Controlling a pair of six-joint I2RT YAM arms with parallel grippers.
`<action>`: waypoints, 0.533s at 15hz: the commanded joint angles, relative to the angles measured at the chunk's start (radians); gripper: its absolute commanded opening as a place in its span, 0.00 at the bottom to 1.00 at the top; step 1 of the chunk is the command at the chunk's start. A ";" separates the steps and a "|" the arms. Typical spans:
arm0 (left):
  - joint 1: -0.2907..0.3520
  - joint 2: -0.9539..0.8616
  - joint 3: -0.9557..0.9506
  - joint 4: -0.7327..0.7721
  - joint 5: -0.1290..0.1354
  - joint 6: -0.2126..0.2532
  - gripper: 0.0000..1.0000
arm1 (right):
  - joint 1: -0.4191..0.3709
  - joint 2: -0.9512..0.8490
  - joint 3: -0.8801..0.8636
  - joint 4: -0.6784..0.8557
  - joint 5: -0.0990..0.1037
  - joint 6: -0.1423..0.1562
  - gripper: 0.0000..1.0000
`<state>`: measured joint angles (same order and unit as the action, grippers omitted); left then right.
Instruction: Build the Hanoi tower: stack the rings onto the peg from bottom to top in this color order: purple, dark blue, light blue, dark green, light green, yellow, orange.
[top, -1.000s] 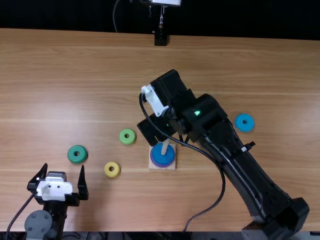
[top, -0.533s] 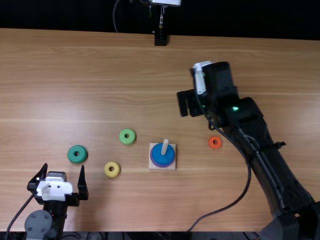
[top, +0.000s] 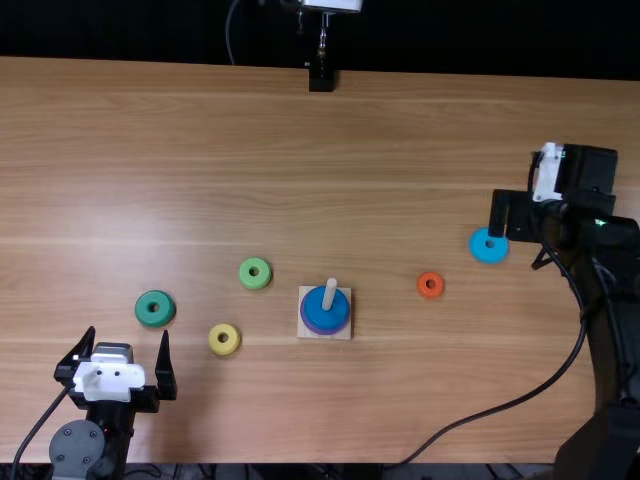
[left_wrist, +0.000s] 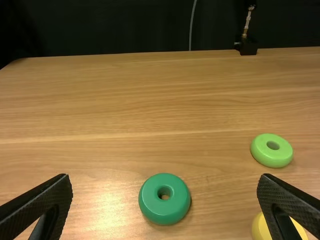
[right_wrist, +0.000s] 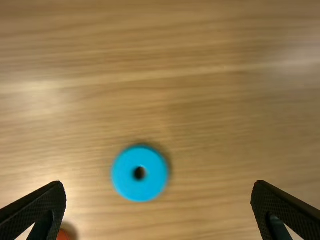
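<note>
pincer (top: 512, 228), right: wide roomy gap, near light blue ring (top: 477, 250)

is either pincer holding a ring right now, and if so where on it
Nothing is held: the left pincer and right pincer are both open and empty.

The top view looks steeply down on the table (top: 200, 180), both wrist views sharing parts nearer.

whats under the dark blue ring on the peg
The rim of a purple ring shows beneath the dark blue ring, and corners of the pale base below. The peg's lower part is covered.
</note>
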<state>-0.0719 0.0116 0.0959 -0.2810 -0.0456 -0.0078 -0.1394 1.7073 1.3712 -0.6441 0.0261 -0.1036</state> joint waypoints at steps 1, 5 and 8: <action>0.000 -0.012 -0.055 -0.012 -0.006 -0.007 1.00 | -0.002 -0.017 -0.020 -0.001 -0.026 -0.031 1.00; 0.000 -0.012 -0.055 -0.012 -0.006 -0.007 1.00 | 0.000 0.034 -0.020 -0.014 -0.205 -0.033 1.00; 0.000 -0.012 -0.055 -0.012 -0.006 -0.007 1.00 | 0.000 0.103 -0.026 -0.014 -0.203 -0.033 1.00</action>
<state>-0.0719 0.0120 0.0959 -0.2813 -0.0452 -0.0078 -0.1444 1.7874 1.3605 -0.6559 -0.1501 -0.1295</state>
